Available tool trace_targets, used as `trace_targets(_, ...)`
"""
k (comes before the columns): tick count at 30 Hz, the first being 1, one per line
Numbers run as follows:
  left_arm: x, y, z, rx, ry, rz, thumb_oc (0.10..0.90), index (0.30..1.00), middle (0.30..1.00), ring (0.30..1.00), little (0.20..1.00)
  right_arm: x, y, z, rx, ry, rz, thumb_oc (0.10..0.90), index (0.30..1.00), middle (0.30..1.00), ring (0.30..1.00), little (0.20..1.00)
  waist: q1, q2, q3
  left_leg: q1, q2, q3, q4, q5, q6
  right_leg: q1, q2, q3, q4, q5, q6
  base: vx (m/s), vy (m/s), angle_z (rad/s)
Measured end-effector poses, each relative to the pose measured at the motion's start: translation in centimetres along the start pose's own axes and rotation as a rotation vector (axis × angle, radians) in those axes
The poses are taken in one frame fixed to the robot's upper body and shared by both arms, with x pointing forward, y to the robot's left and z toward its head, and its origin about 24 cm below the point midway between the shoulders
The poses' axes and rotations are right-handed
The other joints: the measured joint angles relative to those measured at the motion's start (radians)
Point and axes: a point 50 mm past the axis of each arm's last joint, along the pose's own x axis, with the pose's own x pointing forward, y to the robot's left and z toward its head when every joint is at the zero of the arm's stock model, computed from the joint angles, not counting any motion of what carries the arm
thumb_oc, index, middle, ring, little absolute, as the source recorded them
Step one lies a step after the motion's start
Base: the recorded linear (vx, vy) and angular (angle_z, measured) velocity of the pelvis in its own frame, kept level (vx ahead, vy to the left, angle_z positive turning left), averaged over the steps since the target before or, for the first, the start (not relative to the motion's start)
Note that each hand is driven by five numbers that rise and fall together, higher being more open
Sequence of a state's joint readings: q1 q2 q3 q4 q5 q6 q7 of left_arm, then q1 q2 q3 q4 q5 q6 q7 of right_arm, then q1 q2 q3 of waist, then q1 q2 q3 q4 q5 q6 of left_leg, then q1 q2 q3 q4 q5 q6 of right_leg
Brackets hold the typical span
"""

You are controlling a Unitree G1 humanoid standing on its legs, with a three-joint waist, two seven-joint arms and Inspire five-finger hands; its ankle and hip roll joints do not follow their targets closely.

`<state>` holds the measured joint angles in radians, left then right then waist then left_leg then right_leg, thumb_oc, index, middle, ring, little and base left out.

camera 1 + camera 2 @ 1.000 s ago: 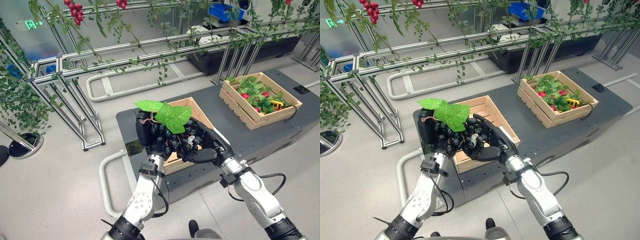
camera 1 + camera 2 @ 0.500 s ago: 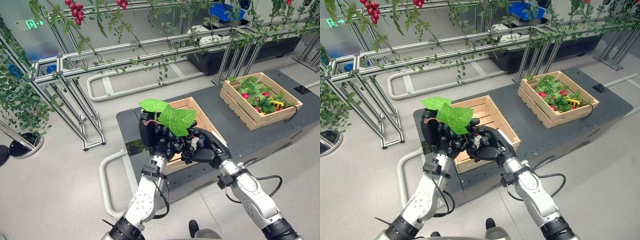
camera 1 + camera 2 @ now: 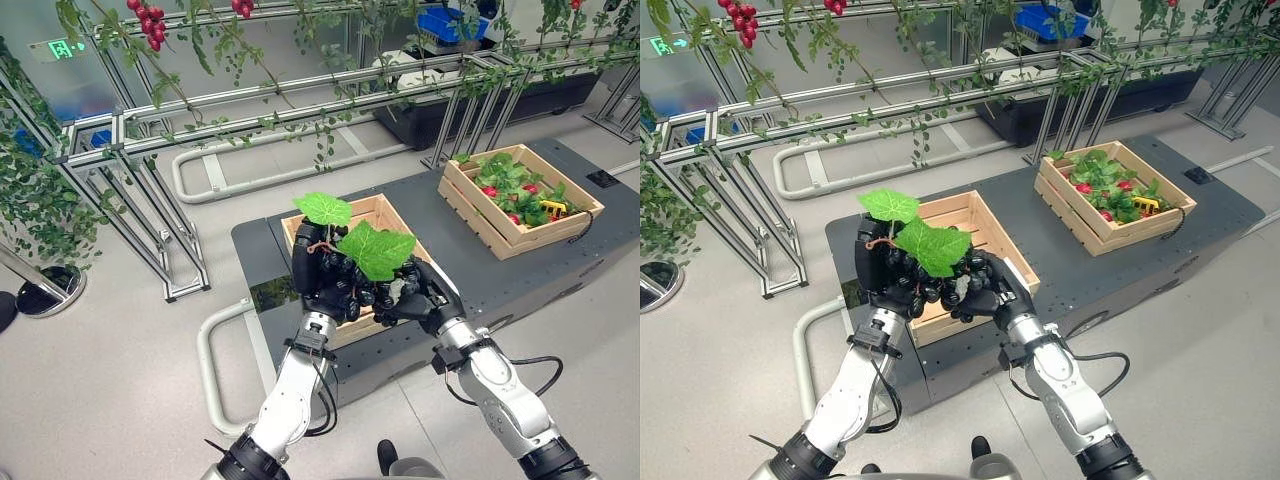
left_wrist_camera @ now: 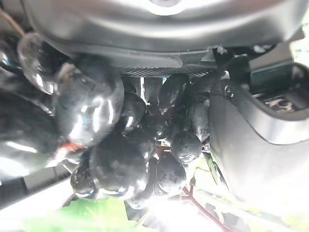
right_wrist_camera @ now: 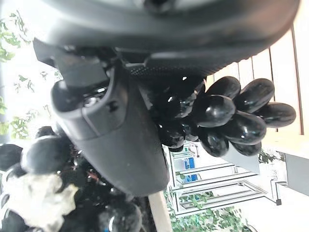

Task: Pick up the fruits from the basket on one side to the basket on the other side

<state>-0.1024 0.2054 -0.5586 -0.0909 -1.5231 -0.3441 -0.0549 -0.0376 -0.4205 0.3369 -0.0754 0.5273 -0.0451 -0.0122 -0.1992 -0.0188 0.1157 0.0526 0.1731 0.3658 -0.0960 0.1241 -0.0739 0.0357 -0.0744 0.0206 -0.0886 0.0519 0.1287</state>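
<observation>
A bunch of dark grapes (image 3: 352,284) with two green leaves (image 3: 377,249) is held up between both hands. It hangs over the front part of the near wooden crate (image 3: 368,204), which has a bare slatted floor. My left hand (image 3: 309,272) is shut on the bunch's left side. On the bunch's right side, my right hand (image 3: 432,296) curls under and round it. The left wrist view shows the grapes (image 4: 120,159) pressed against the palm, and the grapes (image 5: 231,116) also bulge past the right hand. A second crate (image 3: 522,236) at the far right holds leaves and red fruits.
Both crates stand on a dark platform (image 3: 470,262). Aluminium racks (image 3: 140,150) draped with green vines and red berry clusters (image 3: 148,20) run behind and to the left. A white tube rail (image 3: 212,330) lies on the floor by the platform's left corner.
My left hand has carried the grape bunch a little to the right and further in over the near crate. The leaves have shifted with it.
</observation>
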Motion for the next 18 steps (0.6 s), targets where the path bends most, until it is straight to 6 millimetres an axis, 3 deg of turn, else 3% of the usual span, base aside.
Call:
trace_targets(8,-1.1,1.3,3.9,0.219,-0.126,0.069,0.8,0.9,0.9,0.9,0.9,-1.4,-1.6,-0.8,0.046,0.026,-0.104,0.4,0.3,0.3,0.3,0.3,0.023,0.001,0.0,0.0,-0.003,-0.072,0.006,-0.011,-0.012,-0.011,0.003,0.018,0.0,0.002,0.002,-0.05,0.007,-0.09)
trace_targets(13,-2.2,1.9,6.7,0.398,-0.256,0.161,0.8,0.9,0.9,0.9,0.9,-1.7,-2.2,-0.7,0.085,0.015,-0.147,0.4,0.3,0.3,0.3,0.3,0.085,0.006,-0.003,0.012,-0.069,-0.319,0.006,-0.071,-0.004,-0.047,-0.015,0.113,0.001,0.027,0.025,-0.07,0.141,-0.57)
trace_targets(15,-2.5,2.0,7.6,0.462,-0.3,0.201,0.8,0.9,0.9,0.9,0.9,-1.6,-2.1,-0.6,0.098,0.004,-0.15,0.4,0.3,0.3,0.3,0.3,0.126,-0.004,-0.001,0.026,-0.137,-0.45,0.016,-0.113,0.029,-0.074,-0.027,0.159,0.024,0.036,0.032,-0.13,0.193,-1.05)
trace_targets(16,-2.9,2.2,8.6,0.51,-0.343,0.238,0.8,0.9,0.9,0.9,0.9,-1.4,-1.9,-0.5,0.134,-0.006,-0.146,0.4,0.3,0.3,0.3,0.3,0.173,-0.01,0.0,0.034,-0.169,-0.465,0.017,-0.125,0.057,-0.095,-0.035,0.17,0.027,0.053,0.037,-0.17,0.219,-1.31)
trace_targets(18,-3.1,2.3,9.9,0.561,-0.398,0.281,0.8,0.9,0.9,0.9,0.9,-1.4,-1.9,-0.5,0.164,-0.019,-0.158,0.4,0.3,0.3,0.3,0.3,0.161,-0.019,-0.002,0.042,-0.188,-0.442,0.017,-0.123,0.065,-0.089,-0.056,0.151,0.019,0.055,0.035,-0.19,0.263,-0.54)
